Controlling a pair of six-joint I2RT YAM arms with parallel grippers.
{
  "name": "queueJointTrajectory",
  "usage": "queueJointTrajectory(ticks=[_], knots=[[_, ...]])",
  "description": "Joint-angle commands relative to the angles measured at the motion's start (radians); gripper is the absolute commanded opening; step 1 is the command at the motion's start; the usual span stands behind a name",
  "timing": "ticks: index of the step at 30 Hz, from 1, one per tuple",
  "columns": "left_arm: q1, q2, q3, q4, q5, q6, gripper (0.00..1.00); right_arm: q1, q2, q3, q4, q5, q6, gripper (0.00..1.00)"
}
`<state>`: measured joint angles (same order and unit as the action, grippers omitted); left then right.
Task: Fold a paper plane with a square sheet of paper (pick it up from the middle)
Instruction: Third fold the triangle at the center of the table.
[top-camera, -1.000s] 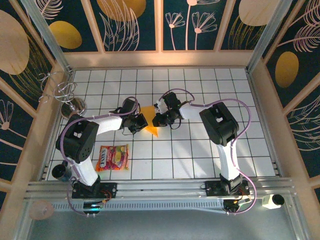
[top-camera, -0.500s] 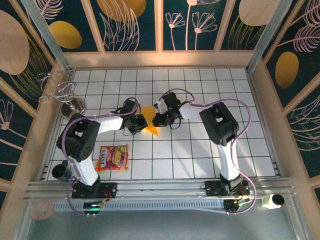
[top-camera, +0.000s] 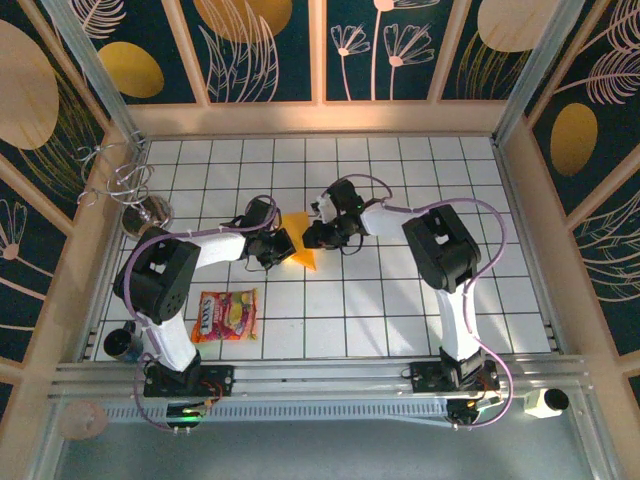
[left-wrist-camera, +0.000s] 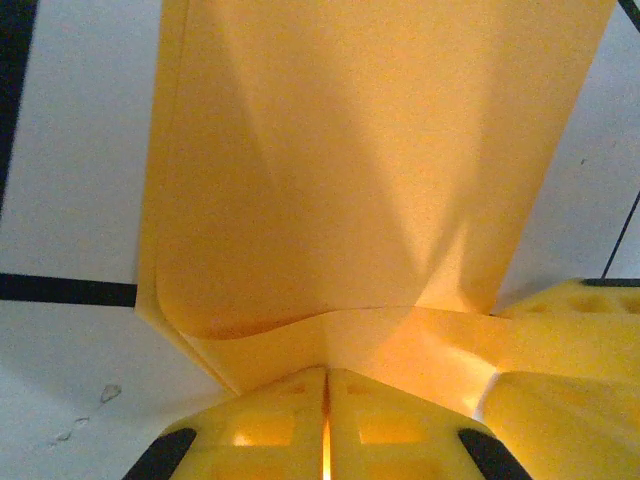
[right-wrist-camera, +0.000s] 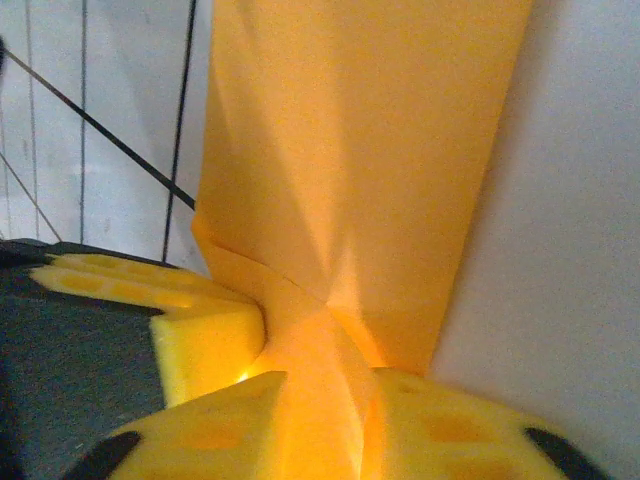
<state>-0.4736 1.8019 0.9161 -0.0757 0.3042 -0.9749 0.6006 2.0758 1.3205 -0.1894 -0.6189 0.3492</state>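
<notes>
Table (top-camera: 400, 300): white tiled top, carries everything.
Square sheet of paper (top-camera: 304, 258): orange-yellow, part-folded, mid-table between both arms. Probably light, limp and easily creased or torn; best taken at a folded edge near the centre crease.
Left jaws: closed, pinching the sheet's fold.
Right jaws: astride a raised ridge; grip cannot be told.

Folded paper (top-camera: 305, 258) between left hand (top-camera: 285, 245) and right hand (top-camera: 308, 238); snack packet (top-camera: 226, 315) nearer, leftward.
</notes>
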Motion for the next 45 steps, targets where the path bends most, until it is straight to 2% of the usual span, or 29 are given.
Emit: queueJointTrajectory(ticks=[1,4,9,18,35,45], knots=[[-0.003,0.037,-0.025,-0.029,-0.037,-0.02,0.09,-0.024,-0.099,-0.033,0.022,0.031,0.053,0.32],[-0.003,0.038,-0.02,-0.027,-0.039,-0.025,0.09,-0.023,-0.139,-0.069,0.037,0.049,0.062,0.3],[-0.002,0.042,-0.012,-0.03,-0.035,-0.028,0.1,0.002,-0.167,-0.114,0.048,0.022,0.06,0.19],[-0.003,0.043,-0.008,-0.029,-0.03,-0.033,0.1,0.086,-0.103,-0.081,0.001,0.008,0.038,0.11],[-0.002,0.047,-0.003,-0.034,-0.022,-0.031,0.1,0.109,-0.038,-0.03,-0.078,0.086,0.001,0.09],[-0.003,0.05,-0.003,-0.039,-0.027,-0.025,0.1,0.119,-0.077,-0.021,-0.075,0.076,-0.016,0.09]])
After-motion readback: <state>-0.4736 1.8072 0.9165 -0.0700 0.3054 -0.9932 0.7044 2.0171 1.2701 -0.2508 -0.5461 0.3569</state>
